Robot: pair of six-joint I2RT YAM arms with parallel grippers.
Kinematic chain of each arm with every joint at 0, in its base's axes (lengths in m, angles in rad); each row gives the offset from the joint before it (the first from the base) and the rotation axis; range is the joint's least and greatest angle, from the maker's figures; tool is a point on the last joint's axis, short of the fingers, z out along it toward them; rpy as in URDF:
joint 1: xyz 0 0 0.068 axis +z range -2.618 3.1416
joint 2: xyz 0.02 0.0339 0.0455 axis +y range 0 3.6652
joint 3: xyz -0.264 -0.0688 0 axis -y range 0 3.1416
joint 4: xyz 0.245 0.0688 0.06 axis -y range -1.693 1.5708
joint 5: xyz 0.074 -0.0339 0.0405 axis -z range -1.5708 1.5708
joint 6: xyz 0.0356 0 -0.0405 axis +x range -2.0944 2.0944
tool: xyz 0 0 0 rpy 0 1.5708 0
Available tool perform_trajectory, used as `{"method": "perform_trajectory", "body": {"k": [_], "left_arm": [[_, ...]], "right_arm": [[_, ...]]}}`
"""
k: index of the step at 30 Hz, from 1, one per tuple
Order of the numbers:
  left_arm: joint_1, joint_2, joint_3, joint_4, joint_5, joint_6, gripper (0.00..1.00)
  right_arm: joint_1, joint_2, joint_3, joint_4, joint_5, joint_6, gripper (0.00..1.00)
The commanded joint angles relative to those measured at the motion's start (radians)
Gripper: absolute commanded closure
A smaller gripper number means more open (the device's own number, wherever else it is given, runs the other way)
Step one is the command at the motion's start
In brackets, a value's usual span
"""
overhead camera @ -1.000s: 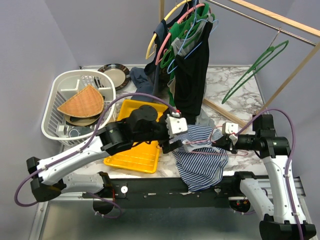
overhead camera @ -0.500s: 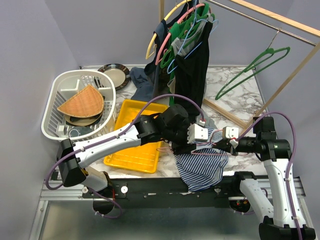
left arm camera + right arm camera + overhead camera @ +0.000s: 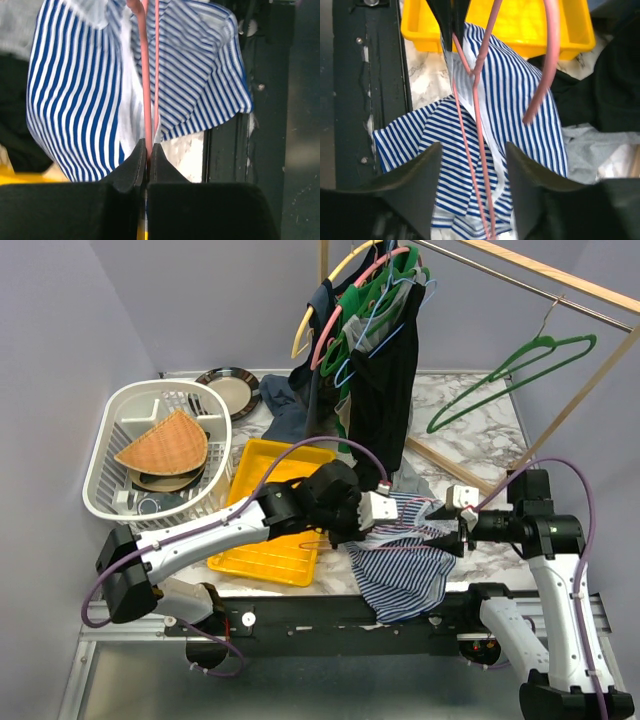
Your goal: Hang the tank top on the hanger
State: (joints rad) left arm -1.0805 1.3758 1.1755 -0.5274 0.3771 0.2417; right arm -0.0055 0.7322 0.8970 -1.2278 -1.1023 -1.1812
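Table (image 3: pixel 470 405): marble top; both arms bolted at its near edge.
Black garment (image 3: pixel 385 390): hangs from the metal rail (image 3: pixel 520 265) at the back, among a bunch of other hangers.
Basket (image 3: pixel 105 455): white, at the far left; holds dishes.
Tray (image 3: pixel 270 550): yellow, near the middle; the left arm reaches across above it.
Tank top (image 3: pixel 400 575): blue and white stripes; lies crumpled at the table's near edge between the two grippers; its lower part droops over the front edge onto the black frame; its left side is just beside the tray.
Hanger (image 3: pixel 145 75): pale pink, thin; stretches over the striped cloth from one gripper toward the other; its hook curves up beside the cloth in the right wrist view; whether a strap is threaded onto it cannot be told.
Left gripper (image 3: pixel 148 150): fingers pressed together, pinching the hanger's wire; held above the top's left part.
Right gripper (image 3: pixel 473 147): fingers spread wide; the hanger's two wires run between them, touching neither.
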Motion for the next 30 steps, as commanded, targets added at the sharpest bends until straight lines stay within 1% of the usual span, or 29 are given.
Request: {"method": "perform_trajectory", "body": {"k": [1,2,4,7,9,12,13,16,17,20,24,26,30], "left_arm": [[0.068,-0.148,-0.134,0.104,-0.036,-0.100,1.00],[0.077,-0.165,-0.157,0.116,-0.041,-0.128,1.00],[0.102,-0.214,-0.212,0.148,-0.056,-0.160,1.00],[0.128,-0.273,-0.270,0.193,-0.079,-0.215,1.00],[0.139,-0.300,-0.306,0.217,-0.092,-0.263,1.00],[0.154,-0.339,-0.341,0.263,-0.096,-0.301,1.00],[0.156,-0.351,-0.350,0.286,-0.107,-0.327,1.00],[0.163,-0.356,-0.372,0.320,-0.129,-0.376,1.00],[0.169,-0.356,-0.378,0.328,-0.127,-0.386,1.00],[0.175,-0.356,-0.393,0.360,-0.115,-0.421,1.00],[0.180,-0.360,-0.401,0.382,-0.103,-0.443,1.00],[0.183,-0.362,-0.402,0.389,-0.103,-0.446,1.00],[0.188,-0.363,-0.409,0.386,-0.101,-0.444,1.00]], "right_arm": [[0.004,-0.028,0.111,0.115,0.067,0.303,0.29],[0.004,-0.034,0.117,0.152,0.082,0.369,0.23],[0.004,-0.045,0.118,0.168,0.119,0.403,0.21],[0.004,-0.039,0.067,0.175,0.183,0.411,0.21],[0.004,-0.024,0.030,0.171,0.252,0.376,0.21],[0.004,-0.013,-0.041,0.163,0.301,0.315,0.21],[0.002,-0.013,-0.055,0.163,0.303,0.301,0.21],[0.002,-0.016,-0.104,0.136,0.283,0.194,0.22],[0.002,-0.014,-0.121,0.152,0.280,0.168,0.22],[0.004,0.013,-0.165,0.229,0.320,0.164,0.22],[0.002,0.071,-0.208,0.335,0.430,0.170,0.21],[0.025,0.104,-0.236,0.387,0.462,0.170,0.21],[0.027,0.142,-0.259,0.435,0.492,0.175,0.23]]}}
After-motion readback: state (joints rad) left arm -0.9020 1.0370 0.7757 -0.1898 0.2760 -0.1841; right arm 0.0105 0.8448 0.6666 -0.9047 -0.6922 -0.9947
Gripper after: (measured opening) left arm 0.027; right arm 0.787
